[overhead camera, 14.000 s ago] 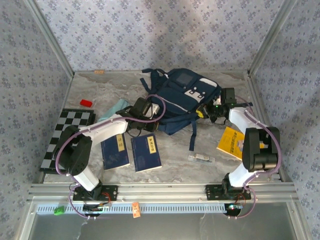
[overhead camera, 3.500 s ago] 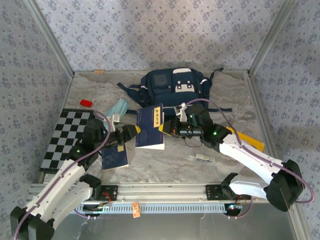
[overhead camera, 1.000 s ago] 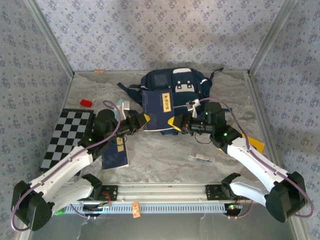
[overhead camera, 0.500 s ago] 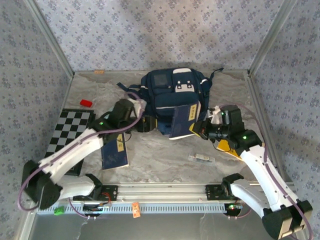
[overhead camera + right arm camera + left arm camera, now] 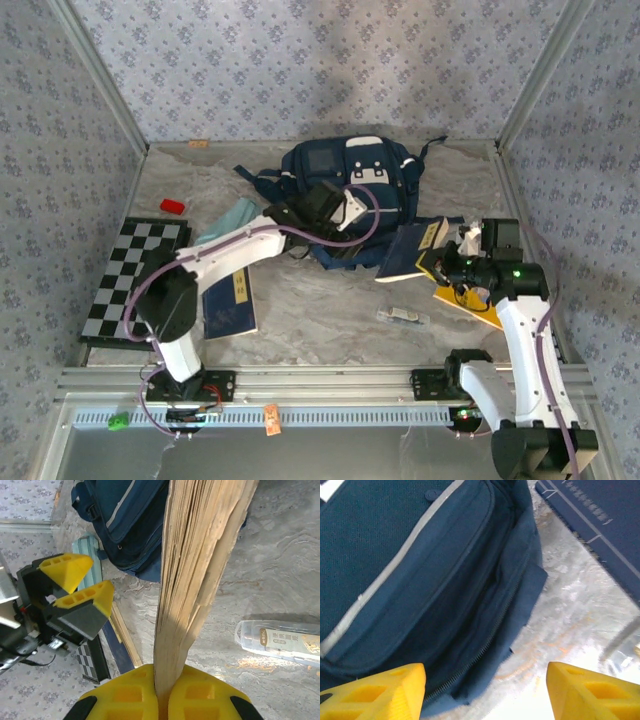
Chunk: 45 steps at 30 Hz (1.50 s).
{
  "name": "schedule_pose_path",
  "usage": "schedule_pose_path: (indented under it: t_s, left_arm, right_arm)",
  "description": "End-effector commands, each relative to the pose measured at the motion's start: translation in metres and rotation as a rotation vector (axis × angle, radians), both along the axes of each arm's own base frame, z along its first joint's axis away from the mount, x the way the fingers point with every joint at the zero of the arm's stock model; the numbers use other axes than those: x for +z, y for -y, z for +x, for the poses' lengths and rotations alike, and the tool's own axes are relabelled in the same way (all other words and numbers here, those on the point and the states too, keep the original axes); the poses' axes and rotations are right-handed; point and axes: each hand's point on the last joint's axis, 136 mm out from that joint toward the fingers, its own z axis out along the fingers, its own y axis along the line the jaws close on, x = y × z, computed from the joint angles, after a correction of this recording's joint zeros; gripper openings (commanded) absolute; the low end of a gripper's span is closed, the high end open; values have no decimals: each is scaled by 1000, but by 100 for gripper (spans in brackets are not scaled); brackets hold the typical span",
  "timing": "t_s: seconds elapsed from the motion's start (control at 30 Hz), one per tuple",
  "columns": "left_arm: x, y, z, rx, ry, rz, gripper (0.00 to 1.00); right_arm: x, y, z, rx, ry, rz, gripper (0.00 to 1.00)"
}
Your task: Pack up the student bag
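The bag [image 5: 350, 180] lies at the far middle of the table [image 5: 320, 335], its zip [image 5: 485, 640] along the near edge. The left gripper [image 5: 486, 680] hangs over that edge, jaws spread wide with nothing between them. Just right of the bag, the right gripper [image 5: 161, 682] is clamped on the page edge of a tilted navy book [image 5: 408, 250]. A yellow book [image 5: 472, 303] lies under that arm. A clear packet [image 5: 402, 317] sits nearer, and a second navy book [image 5: 230, 303] lies to the left.

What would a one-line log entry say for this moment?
left fingers: open, at student bag zipper | right fingers: shut on navy book, beside bag
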Motion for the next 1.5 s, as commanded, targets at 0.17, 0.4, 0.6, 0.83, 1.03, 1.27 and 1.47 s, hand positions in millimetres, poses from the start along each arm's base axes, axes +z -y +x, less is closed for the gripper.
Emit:
schedule_pose_path:
  t_s: [0.17,0.4,0.6,0.83,1.03,1.27,1.47]
  left_arm:
    - [-34,24,39,-113,72,194,65]
    - [-59,40,61,-127,23,202,67]
    - [-75,46,76,-98,-35,184,67]
    - [-71,47,89,-58,-55,144,41]
    - [-57,44,89,-55,-57,136,19]
    - [-12,43,90,-39,-1,90,3]
    - [35,40,90,-29,74,40,0]
  right_arm:
    - [18,2,7,15,30,50,0]
    - [19,2,13,14,35,65,0]
    - [19,2,20,3,40,79,0]
    - [17,0,18,14,32,90,0]
    - [20,1,18,15,36,95,0]
    - [26,4,13,11,33,87,0]
    - [33,6,9,20,51,70,0]
